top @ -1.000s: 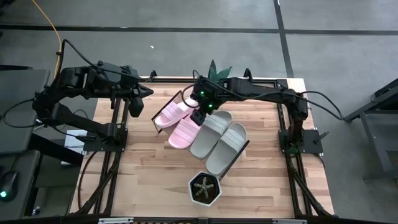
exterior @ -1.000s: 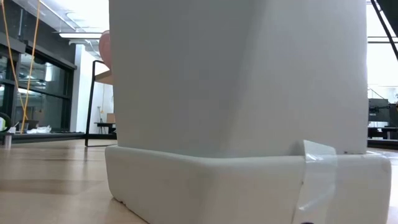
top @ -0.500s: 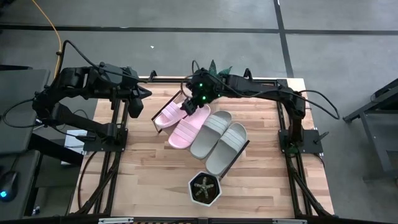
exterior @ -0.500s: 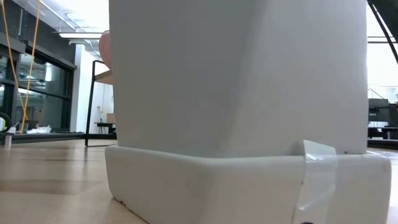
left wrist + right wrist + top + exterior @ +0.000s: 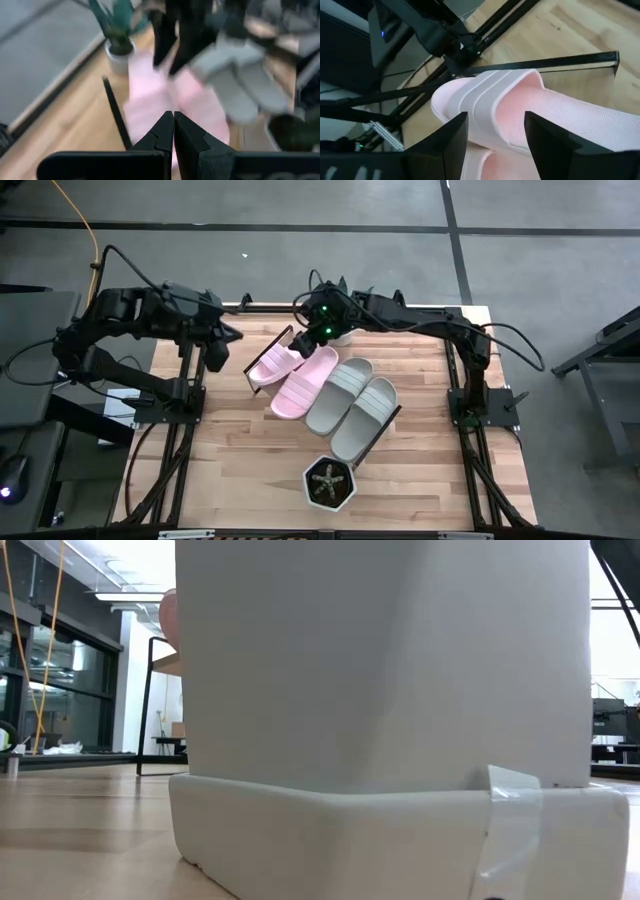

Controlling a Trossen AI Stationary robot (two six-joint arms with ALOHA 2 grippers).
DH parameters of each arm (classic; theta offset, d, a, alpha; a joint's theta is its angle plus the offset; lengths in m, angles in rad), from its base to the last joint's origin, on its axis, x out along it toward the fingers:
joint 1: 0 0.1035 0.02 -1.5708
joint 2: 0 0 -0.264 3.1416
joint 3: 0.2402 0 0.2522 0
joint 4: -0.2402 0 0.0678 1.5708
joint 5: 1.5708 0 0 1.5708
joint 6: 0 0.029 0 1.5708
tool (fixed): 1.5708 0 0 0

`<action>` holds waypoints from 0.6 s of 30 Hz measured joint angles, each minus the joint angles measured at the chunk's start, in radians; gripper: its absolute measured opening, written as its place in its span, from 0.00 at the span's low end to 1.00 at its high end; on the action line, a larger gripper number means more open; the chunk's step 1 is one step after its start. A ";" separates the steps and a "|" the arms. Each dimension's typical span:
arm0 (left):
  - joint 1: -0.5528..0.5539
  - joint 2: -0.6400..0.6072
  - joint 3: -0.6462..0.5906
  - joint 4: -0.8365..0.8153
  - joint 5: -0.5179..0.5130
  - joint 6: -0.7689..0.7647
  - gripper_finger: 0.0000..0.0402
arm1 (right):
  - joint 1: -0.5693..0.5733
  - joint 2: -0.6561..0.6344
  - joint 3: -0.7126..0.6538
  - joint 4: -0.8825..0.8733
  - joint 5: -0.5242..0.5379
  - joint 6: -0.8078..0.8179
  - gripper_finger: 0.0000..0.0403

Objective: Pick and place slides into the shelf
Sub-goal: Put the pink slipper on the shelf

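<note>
All four slides lie side by side on the shelf [image 5: 383,432]: two pink slides [image 5: 295,375], two grey-beige slides [image 5: 352,402]. The right end effector [image 5: 318,333], fingers spread and holding nothing, has risen away from the far pink slide toward the back of the surface [image 5: 240,470], so placement looks complete. The left end effector [image 5: 217,352] waits closed at the left.

A wooden table [image 5: 210,470] carries the shelf [image 5: 392,416], set at a slant, with four slides side by side on it: two pink [image 5: 300,385], two grey [image 5: 352,405]. A white pot [image 5: 329,485] stands near the table's front edge, another plant [image 5: 345,332] at the back.
</note>
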 joint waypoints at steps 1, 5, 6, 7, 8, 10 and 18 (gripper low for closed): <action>0.000 -0.001 -0.010 -0.026 0.020 0.014 0.01 | 0.006 -0.005 0.000 -0.002 0.010 -0.015 0.45; -0.001 -0.010 -0.077 -0.116 0.032 0.074 0.01 | 0.019 -0.051 0.000 -0.051 0.071 -0.082 0.45; 0.000 -0.010 -0.095 -0.117 0.029 0.083 0.01 | 0.021 -0.065 0.000 -0.074 0.093 -0.098 0.45; 0.000 -0.008 -0.116 -0.116 0.025 0.090 0.01 | 0.023 -0.078 0.000 -0.102 0.110 -0.107 0.45; 0.001 -0.002 -0.137 -0.109 0.015 0.100 0.01 | 0.024 -0.093 0.000 -0.128 0.127 -0.118 0.45; 0.001 0.011 -0.181 -0.080 -0.001 0.152 0.01 | 0.026 -0.127 0.000 -0.180 0.166 -0.132 0.45; -0.022 0.070 -0.332 0.008 0.004 0.327 0.01 | 0.045 -0.267 0.000 -0.300 0.338 -0.145 0.45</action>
